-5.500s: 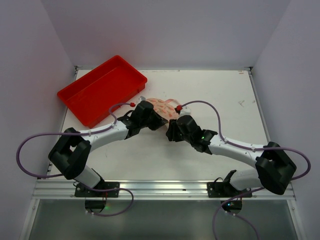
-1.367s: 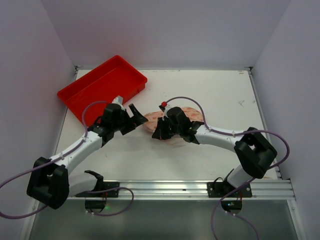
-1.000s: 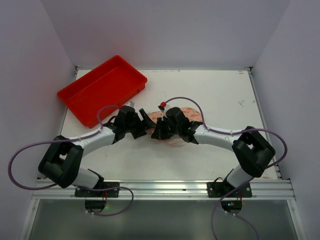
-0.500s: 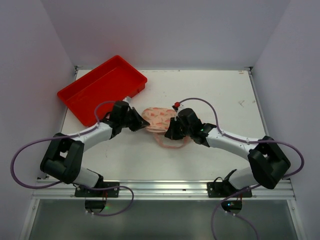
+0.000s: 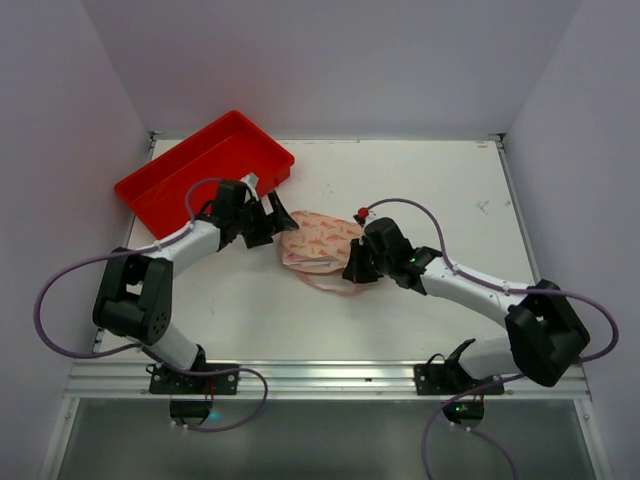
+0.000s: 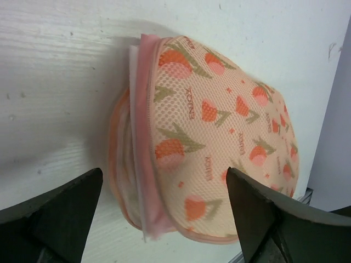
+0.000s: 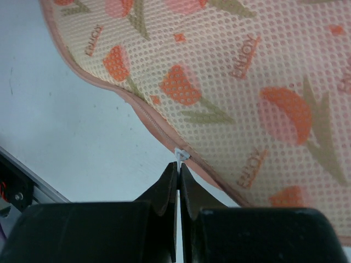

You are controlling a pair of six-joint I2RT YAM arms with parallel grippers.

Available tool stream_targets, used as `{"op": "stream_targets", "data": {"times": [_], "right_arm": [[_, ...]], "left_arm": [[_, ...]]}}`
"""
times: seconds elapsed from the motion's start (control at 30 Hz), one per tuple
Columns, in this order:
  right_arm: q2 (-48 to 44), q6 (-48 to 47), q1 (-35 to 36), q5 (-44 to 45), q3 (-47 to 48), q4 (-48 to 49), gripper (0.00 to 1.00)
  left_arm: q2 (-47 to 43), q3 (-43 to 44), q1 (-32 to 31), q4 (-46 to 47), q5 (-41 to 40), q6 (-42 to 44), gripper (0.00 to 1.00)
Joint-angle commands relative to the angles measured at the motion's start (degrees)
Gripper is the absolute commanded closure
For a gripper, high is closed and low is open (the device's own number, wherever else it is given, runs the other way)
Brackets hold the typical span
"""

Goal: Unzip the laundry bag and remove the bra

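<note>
From above, the red tray sits at the far left of the white table, just behind my left arm, and the laundry bag lies mid-table between the two arms. The left gripper is at the bag's left end and the right gripper at its near right edge. A thin pink loop trails on the table just near of the bag. In the left wrist view the left gripper is spread wide, its fingers on either side of the bag's end and holding nothing. I cannot tell whether they touch the fabric. The bag's pink edges gape, and a strip of white, the bra, shows between them. The printed word runs sideways and I cannot read it surely here. In the right wrist view the right gripper is pinched tight on the white zip pull at the bag's pink zip edge. The mesh print reads "ENJOY" among orange tulips.
</note>
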Motion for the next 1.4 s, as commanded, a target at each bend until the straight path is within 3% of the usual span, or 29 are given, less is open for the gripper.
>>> {"op": "stream_targets", "data": {"times": [0.0, 0.2, 0.37, 0.67, 0.8, 0.9, 0.93, 1.03, 1.13, 1.23, 1.37], "right_arm": [[3.5, 2.37, 3.81, -1.17, 4.82, 3.05, 1.0], [9.84, 6.5, 8.03, -1.78, 10.36, 7.0, 1.0], [13.09, 6.33, 9.09, -1.61, 13.26, 7.8, 1.0], [14.5, 5.89, 9.53, -2.22, 12.65, 8.51, 1.0], [13.89, 5.98, 9.54, -1.61, 12.21, 8.68, 1.0], [12.92, 5.89, 9.53, -1.0, 11.42, 8.25, 1.0], [12.4, 5.98, 9.53, -0.91, 11.07, 7.89, 1.0], [10.82, 5.72, 9.45, 0.23, 9.76, 6.14, 1.0], [7.74, 4.14, 8.92, 0.76, 8.09, 3.42, 1.0], [2.91, 2.29, 7.96, 1.82, 4.5, 0.08, 1.0], [-4.38, 1.67, 4.53, 1.2, -1.21, -2.91, 1.0]], "left_arm": [[-6.12, -0.31, 0.8, -1.21, -1.71, -2.75, 0.0], [-20.01, -10.76, 0.37, -0.43, -8.22, -12.41, 0.0], [-27.58, -20.18, -6.57, 3.52, -11.03, -21.29, 0.0], [-18.01, -17.47, -16.07, 16.09, -11.82, -26.66, 0.0], [-13.88, -15.27, -17.3, 15.49, -13.85, -26.84, 0.05], [-11.07, -15.0, -17.39, 16.01, -14.55, -27.11, 0.22], [-10.63, -15.0, -17.39, 16.19, -14.64, -27.02, 0.38], [-9.83, -14.3, -17.3, 14.97, -15.69, -26.06, 0.73], [-9.04, -11.32, -16.6, 12.68, -13.95, -23.07, 0.92], [-7.73, -7.63, -15.55, 11.63, -11.04, -18.33, 1.0], [-2.91, -2.27, -12.12, 9.34, -3.85, -10.35, 1.0]]}}
